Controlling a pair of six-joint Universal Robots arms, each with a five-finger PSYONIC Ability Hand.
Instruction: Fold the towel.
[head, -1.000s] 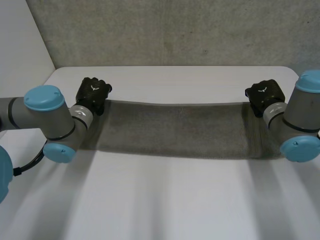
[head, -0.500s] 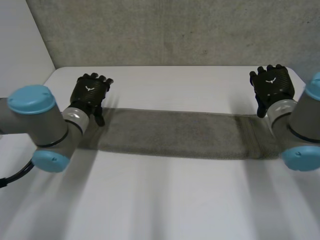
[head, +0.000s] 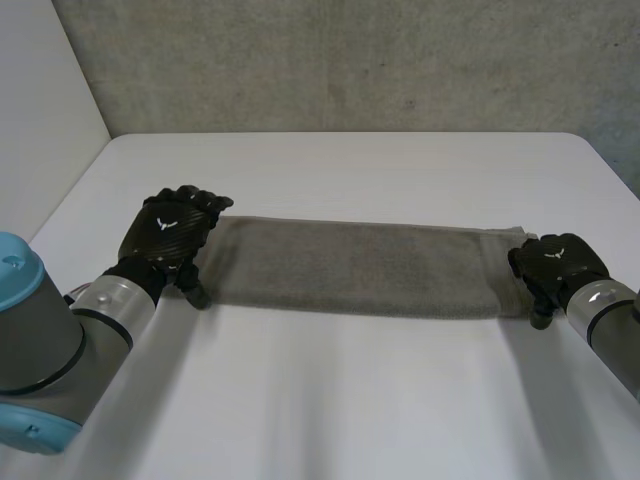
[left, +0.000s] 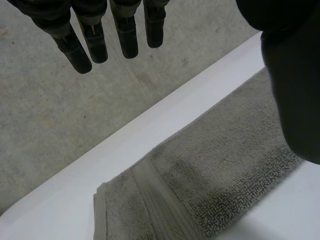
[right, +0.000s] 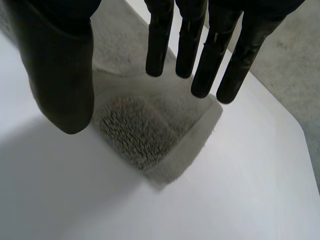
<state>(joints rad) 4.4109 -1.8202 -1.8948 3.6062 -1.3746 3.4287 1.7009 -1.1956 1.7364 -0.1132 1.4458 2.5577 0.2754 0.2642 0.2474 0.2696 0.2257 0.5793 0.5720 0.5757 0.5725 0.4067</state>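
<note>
The grey towel (head: 360, 265) lies flat on the white table (head: 350, 400) as a long folded strip running left to right. My left hand (head: 170, 230) is at the strip's left end, open, with straight fingers (left: 125, 35) and thumb held above the cloth (left: 215, 175), holding nothing. My right hand (head: 555, 265) is at the right end. Its fingers (right: 187, 40) are straight and spread over the towel's end corner (right: 150, 135), apart from it, with nothing gripped.
A rough grey wall (head: 340, 60) stands behind the table's far edge. Bare white tabletop stretches in front of the towel and behind it. My two forearms come in from the near corners.
Both hands went from shut at the towel's far edge to open. They then drew back toward me to the strip's two ends. The towel lies let go and flat.
</note>
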